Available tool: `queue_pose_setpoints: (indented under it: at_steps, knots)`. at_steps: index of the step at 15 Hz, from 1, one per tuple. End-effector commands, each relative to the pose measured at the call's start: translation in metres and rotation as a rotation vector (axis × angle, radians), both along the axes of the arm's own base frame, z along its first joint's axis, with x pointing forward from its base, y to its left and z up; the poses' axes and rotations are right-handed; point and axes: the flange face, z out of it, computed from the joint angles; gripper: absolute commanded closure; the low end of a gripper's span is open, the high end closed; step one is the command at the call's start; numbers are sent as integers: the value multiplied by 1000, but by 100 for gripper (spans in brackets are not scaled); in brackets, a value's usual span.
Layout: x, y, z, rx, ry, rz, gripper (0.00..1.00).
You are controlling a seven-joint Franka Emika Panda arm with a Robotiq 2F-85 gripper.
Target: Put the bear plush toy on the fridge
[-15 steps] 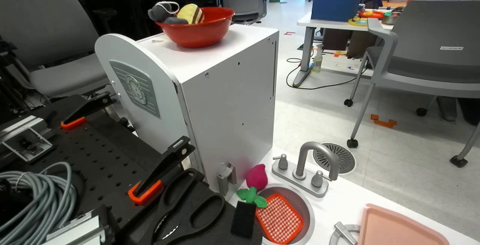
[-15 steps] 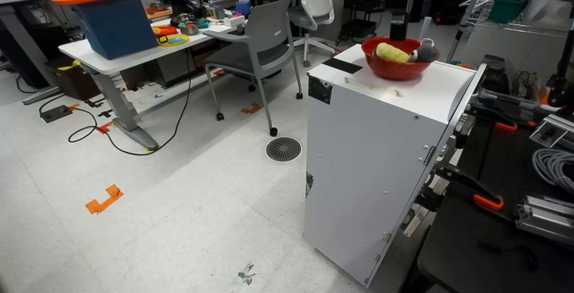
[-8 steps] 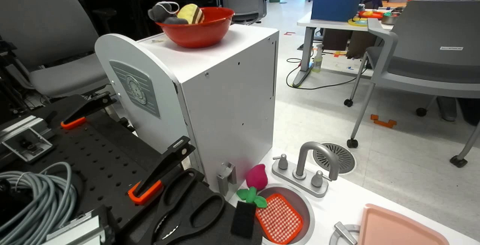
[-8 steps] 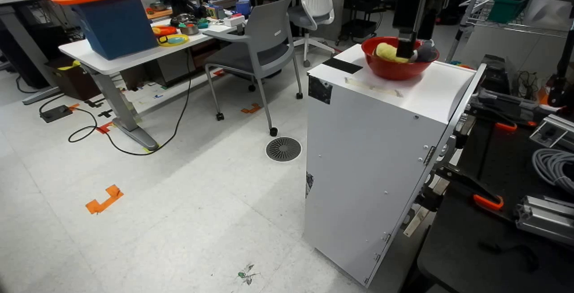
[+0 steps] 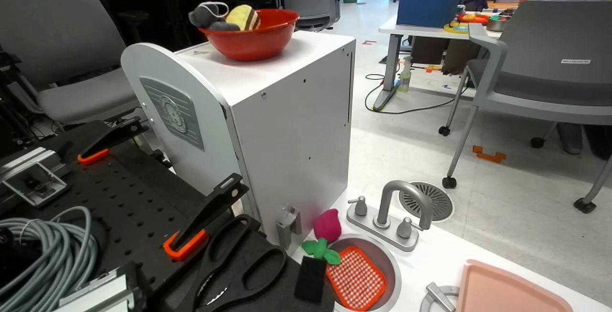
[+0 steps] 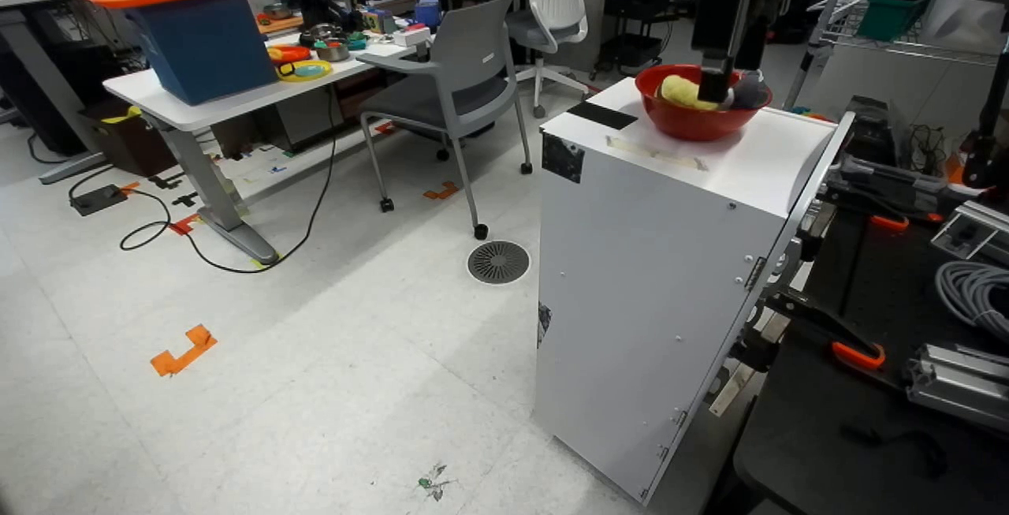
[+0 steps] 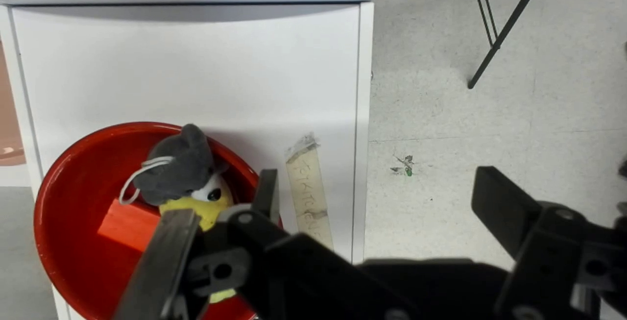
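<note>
Bear plush toy (image 7: 171, 170), dull grey with white muzzle, is lying in red bowl (image 5: 253, 42), just beside yellow piece (image 5: 243, 17); in both exterior views, bowl is standing on top of fridge (image 5: 291, 121). Hand (image 7: 374, 188) is hanging near bowl; I'm seeing its fingers (image 7: 499, 207) standing wide apart, one above bowl rim in wrist view, other above pale floor (image 7: 441, 114).

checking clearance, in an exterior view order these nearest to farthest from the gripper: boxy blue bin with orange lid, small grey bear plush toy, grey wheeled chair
1. Small grey bear plush toy, in the round red bowl.
2. Grey wheeled chair, left of the bowl.
3. Boxy blue bin with orange lid, at far picture left.
</note>
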Motion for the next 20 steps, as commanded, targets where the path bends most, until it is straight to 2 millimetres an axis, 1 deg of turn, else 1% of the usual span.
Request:
queue_pose_setpoints:
  at_steps: [1,7,11,17,20]
  knots:
    - [2,-4,7,-18,33,-7,0]
    - [5,-10,11,-32,82,-3,0]
    - [0,-14,14,-31,77,-28,0]
    - [-15,-27,2,-2,52,-87,0]
    - [-20,-30,-3,-7,45,-103,0]
